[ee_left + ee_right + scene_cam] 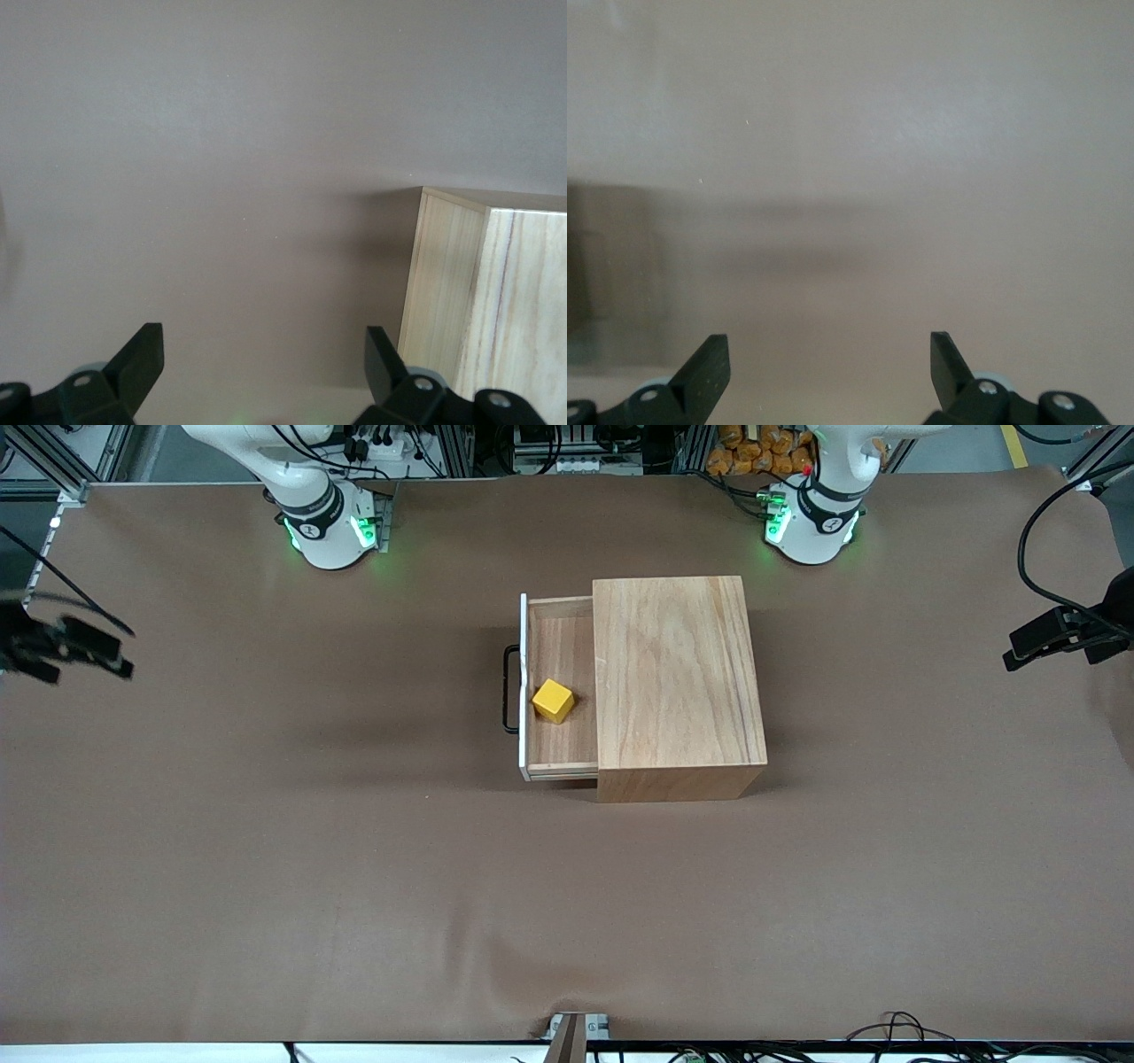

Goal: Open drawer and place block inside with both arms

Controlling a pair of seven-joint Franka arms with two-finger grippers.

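Observation:
The light-wood box [678, 682] stands mid-table. Its drawer [560, 746] is pulled out toward the right arm's end, with its white front panel [524, 638] and black handle [508, 688] showing. The yellow block [553, 701] lies inside the drawer, near the front panel. My left gripper [1019, 648] is up in the air over the left arm's end of the table, open and empty [264, 341]; its wrist view shows a corner of the box [496, 301]. My right gripper [120, 651] is up over the right arm's end, open and empty [829, 347], with only bare table under it.
Brown table cover [354, 868] surrounds the box. The arms' green-lit bases [332, 531] [811, 527] stand along the edge farthest from the front camera. A black cable [1028, 540] loops near the left arm's end.

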